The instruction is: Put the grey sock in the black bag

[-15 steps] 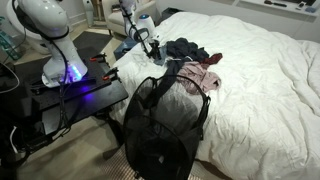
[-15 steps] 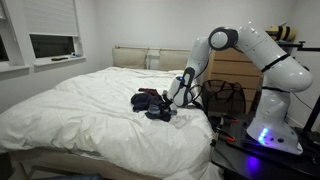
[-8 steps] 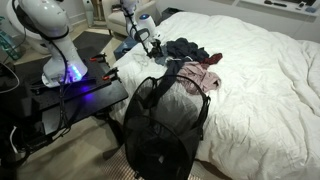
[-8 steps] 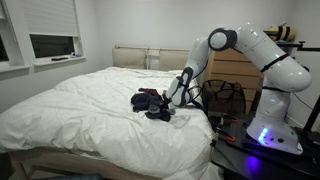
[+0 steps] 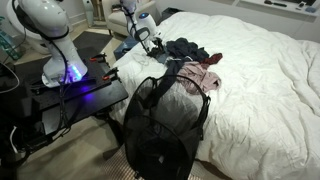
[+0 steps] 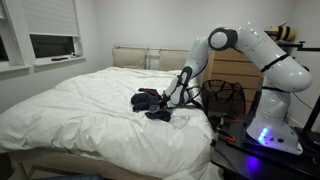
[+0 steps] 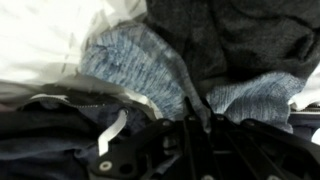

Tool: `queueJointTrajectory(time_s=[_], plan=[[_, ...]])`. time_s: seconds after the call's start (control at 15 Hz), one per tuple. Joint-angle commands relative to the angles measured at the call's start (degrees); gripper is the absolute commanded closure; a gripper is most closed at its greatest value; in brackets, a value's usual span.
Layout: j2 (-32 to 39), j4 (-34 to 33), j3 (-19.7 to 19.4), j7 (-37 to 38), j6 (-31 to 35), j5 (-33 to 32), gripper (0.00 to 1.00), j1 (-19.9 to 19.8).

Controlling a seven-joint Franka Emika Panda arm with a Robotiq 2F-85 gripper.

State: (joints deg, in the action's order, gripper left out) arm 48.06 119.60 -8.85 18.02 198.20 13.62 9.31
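The grey sock (image 7: 140, 68) is a blue-grey knit lying among dark clothes, filling the wrist view. My gripper (image 7: 197, 128) is shut, with a fold of that knit pinched between its jaws. In both exterior views the gripper (image 5: 155, 45) (image 6: 172, 105) is down at the edge of the clothes heap (image 5: 188, 52) (image 6: 150, 101) on the bed; the sock itself is too small to make out there. The black bag (image 5: 160, 125) (image 6: 222, 97) stands upright on the floor beside the bed, its round rim open.
A white duvet covers the bed (image 5: 260, 70) (image 6: 80, 110). A pink garment (image 5: 205, 78) lies at the bed's edge, next to the bag. The robot's base and a dark table (image 5: 70, 95) stand beside the bag. A wooden dresser (image 6: 235, 70) is behind it.
The jaws have closed on the sock's fabric. The arm has hardly moved, and the heap and bag stay as they were.
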Motion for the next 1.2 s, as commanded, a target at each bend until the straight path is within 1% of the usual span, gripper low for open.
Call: queueJointTrajectory(time_s=[0.0, 0.13, 0.2, 0.33, 0.53, 0.67, 0.73, 0.8, 0.87, 1.13], plan=[[-5.5, 4.6, -3.4, -3.3, -0.9, 5.2, 0.98, 3.9], [-8.9, 7.5, -7.1, -4.2, -3.5, 8.4, 0.98, 7.7], [-10.7, 9.1, -9.6, -4.7, -5.0, 10.1, 0.98, 10.2], [-14.1, 12.0, -16.5, -4.1, -8.7, 11.4, 0.98, 16.6], [-18.7, 15.7, -29.7, -3.9, -15.8, 11.3, 0.98, 28.1], [-20.3, 17.2, -39.4, -3.0, -20.4, 9.5, 0.98, 36.2], [-20.5, 17.7, -43.1, -2.4, -21.9, 8.9, 0.98, 39.6], [-21.1, 17.9, -47.8, -2.2, -24.7, 8.1, 0.98, 43.3], [-21.3, 18.1, -51.8, -1.8, -27.2, 7.4, 0.98, 46.7], [-20.4, 17.3, -65.6, -0.4, -36.7, 5.4, 0.98, 58.5]])
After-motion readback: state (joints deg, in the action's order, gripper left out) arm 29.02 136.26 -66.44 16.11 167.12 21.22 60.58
